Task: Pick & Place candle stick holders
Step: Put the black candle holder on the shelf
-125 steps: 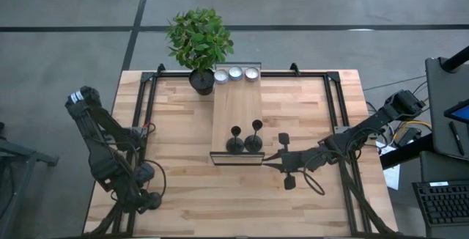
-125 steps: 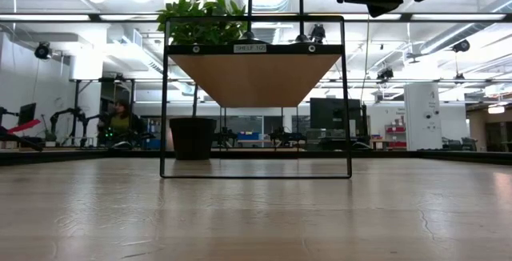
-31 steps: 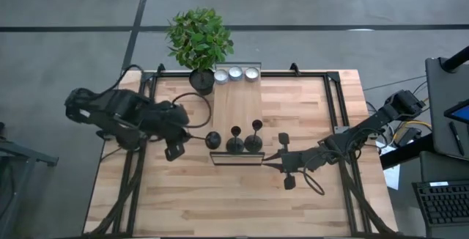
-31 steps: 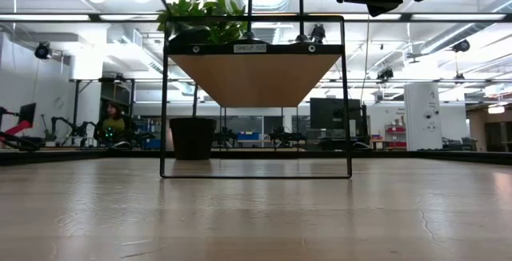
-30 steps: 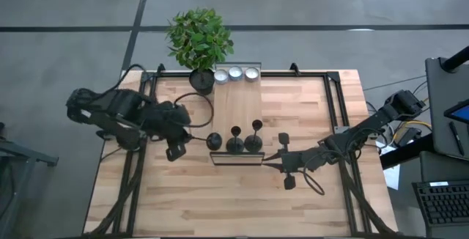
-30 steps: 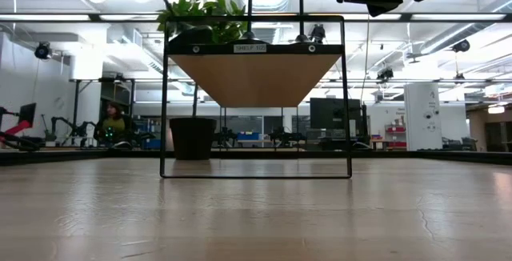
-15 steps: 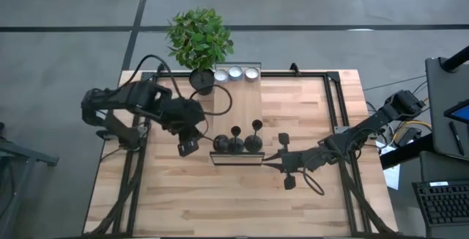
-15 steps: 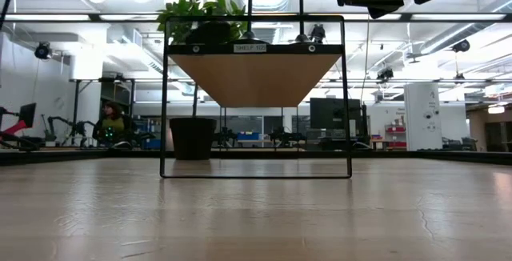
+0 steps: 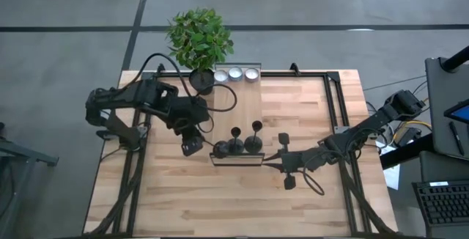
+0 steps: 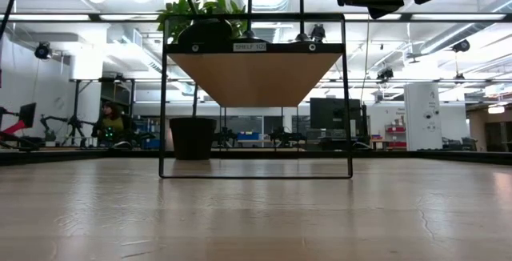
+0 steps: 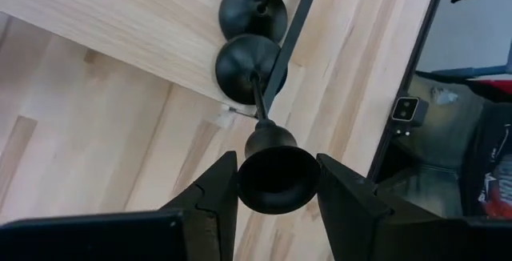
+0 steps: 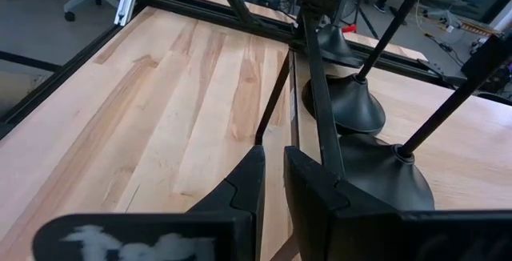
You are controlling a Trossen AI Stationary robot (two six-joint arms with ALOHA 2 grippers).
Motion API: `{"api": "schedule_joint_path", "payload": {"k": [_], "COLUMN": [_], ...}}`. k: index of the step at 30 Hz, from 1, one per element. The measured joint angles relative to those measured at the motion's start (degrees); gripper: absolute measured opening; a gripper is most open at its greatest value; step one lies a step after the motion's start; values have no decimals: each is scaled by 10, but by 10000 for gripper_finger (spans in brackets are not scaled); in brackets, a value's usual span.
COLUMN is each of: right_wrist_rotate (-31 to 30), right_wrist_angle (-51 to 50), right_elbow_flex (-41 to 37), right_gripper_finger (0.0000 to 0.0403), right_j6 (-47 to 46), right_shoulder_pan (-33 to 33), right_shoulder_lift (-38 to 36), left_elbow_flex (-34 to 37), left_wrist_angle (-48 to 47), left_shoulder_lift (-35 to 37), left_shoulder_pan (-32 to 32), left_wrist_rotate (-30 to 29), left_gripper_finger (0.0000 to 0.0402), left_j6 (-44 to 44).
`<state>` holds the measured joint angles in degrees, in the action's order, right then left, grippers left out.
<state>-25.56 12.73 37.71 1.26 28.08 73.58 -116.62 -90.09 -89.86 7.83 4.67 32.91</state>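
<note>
A third candle stick holder (image 11: 270, 174) was gripped at its cup top between the fingers (image 11: 214, 197) of the left gripper (image 9: 207, 145), its base (image 9: 220, 149) lying at the near-left corner of the raised wooden shelf (image 9: 238, 103), touching or just beside the next holder. Two more candle stick holders (image 9: 235, 143) (image 9: 253, 141) stood upright on the shelf's near end, side by side, at 3 o'clock from the held one. At the shelf's far end, toward 12 o'clock, three tealights (image 9: 235, 72) were lined up, with a potted plant (image 9: 199, 41) just beside them at the bench (image 9: 183, 195) edge. The shelf's black frame rail (image 11: 290, 33) ran close past the held stem. The right gripper (image 9: 283, 160) rested at 3 o'clock, just off the shelf's near-right corner, its fingers (image 12: 246, 185) seen close together with only a narrow gap.
</note>
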Motion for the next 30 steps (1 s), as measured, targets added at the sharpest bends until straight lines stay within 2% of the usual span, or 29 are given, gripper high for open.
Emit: {"api": "schedule_joint_path", "payload": {"k": [13, 30], "right_wrist_rotate": [0, 0], "right_wrist_angle": [0, 1], "right_elbow_flex": [0, 0], "right_gripper_finger": [43, 43], "right_j6": [0, 2], "right_shoulder_pan": [0, 0], "right_shoulder_lift": [0, 0], "left_elbow_flex": [1, 1], "left_wrist_angle": [-2, 2], "left_shoulder_lift": [24, 21], "left_shoulder_pan": [-18, -25], "left_wrist_rotate": [1, 8], "left_gripper_finger": [131, 131], "left_j6": [-1, -15]}}
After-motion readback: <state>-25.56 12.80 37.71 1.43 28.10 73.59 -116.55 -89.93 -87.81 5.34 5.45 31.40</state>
